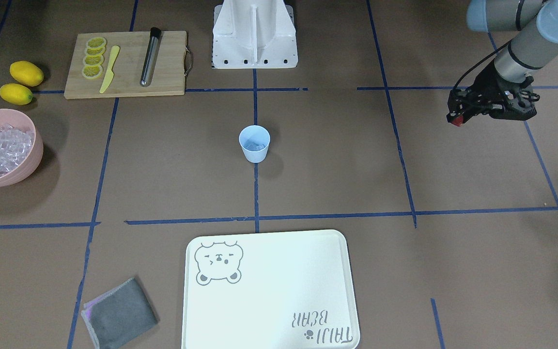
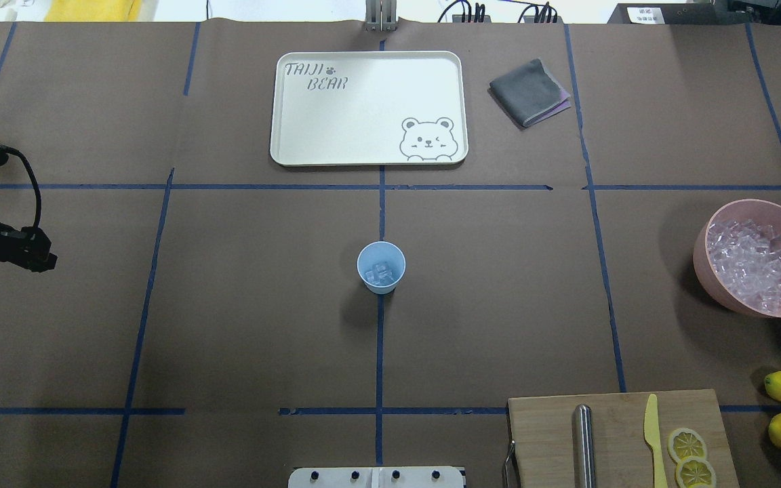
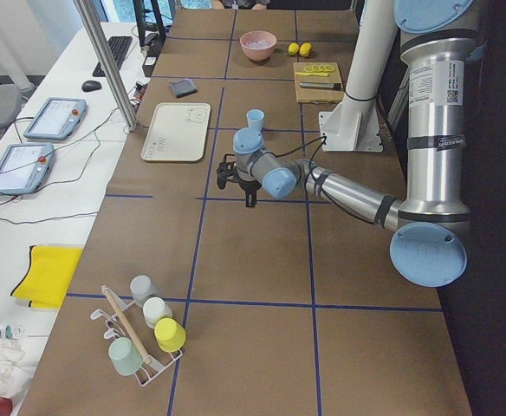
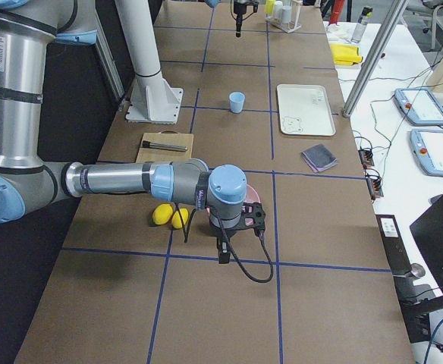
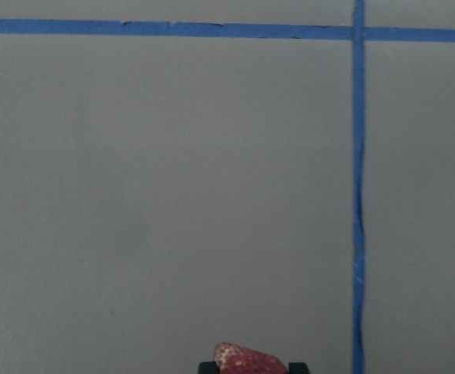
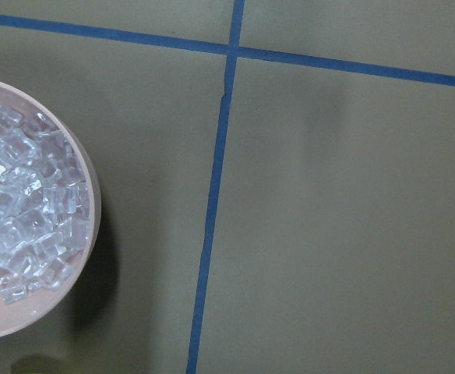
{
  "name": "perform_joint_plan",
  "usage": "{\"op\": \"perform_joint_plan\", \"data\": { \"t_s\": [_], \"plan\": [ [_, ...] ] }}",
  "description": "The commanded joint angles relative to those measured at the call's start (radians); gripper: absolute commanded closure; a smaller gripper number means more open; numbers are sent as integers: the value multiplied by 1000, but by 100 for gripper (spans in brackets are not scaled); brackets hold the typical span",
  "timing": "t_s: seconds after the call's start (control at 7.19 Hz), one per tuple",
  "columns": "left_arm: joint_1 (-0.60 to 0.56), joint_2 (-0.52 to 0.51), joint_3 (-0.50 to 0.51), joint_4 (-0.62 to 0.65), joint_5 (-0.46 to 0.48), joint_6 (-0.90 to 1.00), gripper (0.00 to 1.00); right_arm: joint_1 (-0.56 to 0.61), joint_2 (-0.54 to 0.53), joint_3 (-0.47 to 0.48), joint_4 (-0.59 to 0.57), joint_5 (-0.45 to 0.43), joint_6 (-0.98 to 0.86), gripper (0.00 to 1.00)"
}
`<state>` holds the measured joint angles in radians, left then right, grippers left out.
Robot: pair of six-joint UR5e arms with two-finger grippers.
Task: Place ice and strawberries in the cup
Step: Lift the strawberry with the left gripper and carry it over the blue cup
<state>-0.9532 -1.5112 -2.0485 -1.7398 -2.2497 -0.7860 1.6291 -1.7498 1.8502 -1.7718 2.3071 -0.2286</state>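
Strawberry point(image 5: 247, 359) in left claw point(image 5: 250, 368) (plain from wrist, hidden overhead)

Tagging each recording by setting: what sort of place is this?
Probably a robotics lab staged as a drink-prep station: a table gridded with blue tape, teach pendants on the side desk, and a bowl of ice near a cutting board.

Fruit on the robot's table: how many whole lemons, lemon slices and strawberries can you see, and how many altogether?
whole lemons: 2
lemon slices: 4
strawberry, held in the left gripper: 1
total: 7
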Motion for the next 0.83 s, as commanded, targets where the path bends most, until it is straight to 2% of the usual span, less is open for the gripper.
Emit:
{"op": "perform_joint_plan", "data": {
  "t_s": [0.0, 0.14, 0.42, 0.56, 0.7],
  "plan": [
    [-18, -27, -149, 225, 4, 73, 100, 0, 1, 0, 0, 0, 0, 0],
    [-12, -70, -159, 233, 12, 74, 100, 0, 1, 0, 0, 0, 0, 0],
    [64, -226, -148, 261, 109, 62, 98, 0, 0, 3, 0, 2, 2, 0],
    [130, -335, -147, 349, 137, 39, 98, 0, 0, 4, 0, 2, 2, 0],
    [204, -434, -139, 450, 203, -13, 97, 0, 0, 3, 0, 2, 2, 0]
  ]
}}
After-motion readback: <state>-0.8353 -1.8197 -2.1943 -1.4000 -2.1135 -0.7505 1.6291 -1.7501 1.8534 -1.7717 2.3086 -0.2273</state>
